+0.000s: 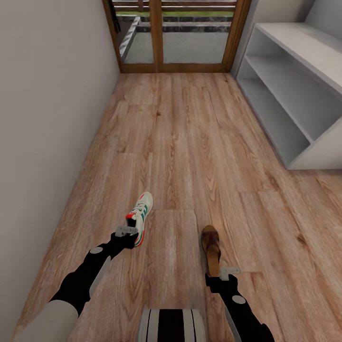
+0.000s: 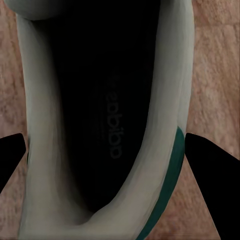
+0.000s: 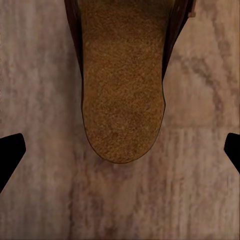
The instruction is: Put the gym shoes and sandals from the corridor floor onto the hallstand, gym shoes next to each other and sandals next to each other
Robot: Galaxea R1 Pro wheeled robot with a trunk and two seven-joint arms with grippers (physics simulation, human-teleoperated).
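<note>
One white gym shoe (image 1: 141, 214) with green stripes and a red heel patch lies on the wood-plank corridor floor (image 1: 190, 142), toe pointing away. My left gripper (image 1: 127, 232) hangs over its heel. In the left wrist view the shoe's dark opening (image 2: 100, 115) lies between the two black fingers (image 2: 11, 159), which are closed on its sides. One brown sandal (image 1: 210, 244) lies to the right. My right gripper (image 1: 229, 272) is open just behind its heel, the tan footbed (image 3: 122, 85) ahead of the wide-apart fingertips (image 3: 10, 156). The pale grey hallstand (image 1: 304, 52) stands far right.
A plain wall (image 1: 42, 118) runs close along the left. A wood-framed glass door (image 1: 175, 33) closes the corridor's far end. Bare floor stretches between the shoes and the hallstand's low open shelves (image 1: 278, 121). My base (image 1: 171, 325) shows at the bottom edge.
</note>
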